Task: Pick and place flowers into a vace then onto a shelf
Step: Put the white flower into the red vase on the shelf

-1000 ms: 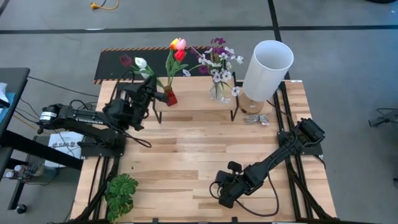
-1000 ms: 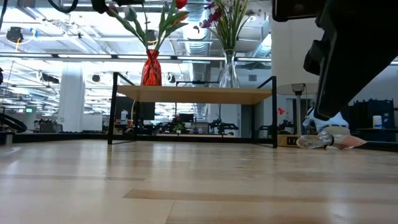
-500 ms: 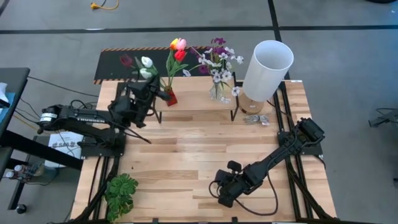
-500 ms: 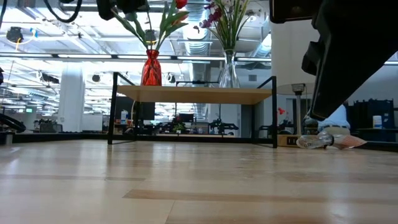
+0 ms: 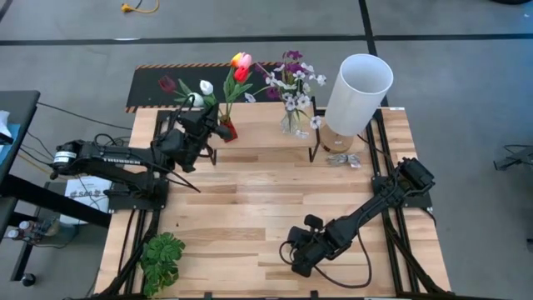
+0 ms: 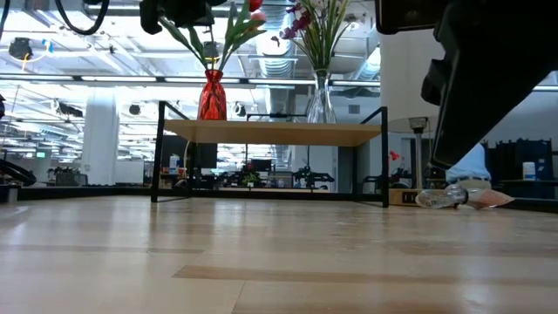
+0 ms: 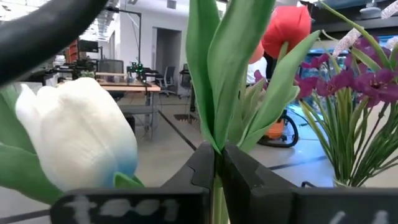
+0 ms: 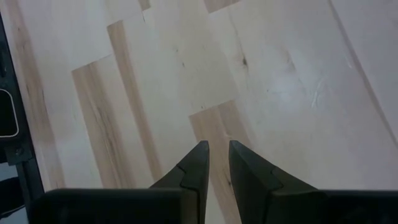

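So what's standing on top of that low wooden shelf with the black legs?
On the pale plank shelf stand a red vase of tulips and a clear glass vase of purple and white blossoms. The left arm hides some of the plank from above.

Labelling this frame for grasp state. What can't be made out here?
- Left gripper: shut on a green tulip stem; which blossom tops that stem is cut off by the left wrist view's upper edge.
- High view: the dark left arm covers the grip point and the red glass vase's mouth.
- Low view: the tulip heads are cropped at the top edge.
- Right gripper: holds nothing, fingertips a little apart above the pale wooden table.
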Action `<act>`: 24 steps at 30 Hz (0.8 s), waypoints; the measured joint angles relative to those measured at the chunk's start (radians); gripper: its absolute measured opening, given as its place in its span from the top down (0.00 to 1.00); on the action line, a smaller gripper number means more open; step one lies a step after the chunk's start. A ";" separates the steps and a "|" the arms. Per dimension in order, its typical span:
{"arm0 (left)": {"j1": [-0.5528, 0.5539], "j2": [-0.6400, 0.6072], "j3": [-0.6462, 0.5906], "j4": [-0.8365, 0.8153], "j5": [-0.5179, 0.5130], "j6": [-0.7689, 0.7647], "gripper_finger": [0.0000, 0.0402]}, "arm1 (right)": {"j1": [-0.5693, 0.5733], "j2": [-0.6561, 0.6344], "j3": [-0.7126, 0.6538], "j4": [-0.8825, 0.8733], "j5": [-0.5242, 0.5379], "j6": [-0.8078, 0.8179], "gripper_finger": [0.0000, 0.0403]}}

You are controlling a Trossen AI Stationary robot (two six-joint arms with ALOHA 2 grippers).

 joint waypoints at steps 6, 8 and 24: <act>0.000 0.000 0.000 0.000 0.001 -0.003 0.98 | 0.000 0.000 0.000 0.000 0.001 0.000 0.87; 0.000 0.000 0.000 0.000 0.001 -0.002 0.95 | 0.000 0.000 0.000 0.000 0.001 0.000 0.87; -0.027 0.000 0.000 -0.134 0.004 -0.048 0.59 | 0.000 0.000 0.000 0.000 0.000 0.000 0.87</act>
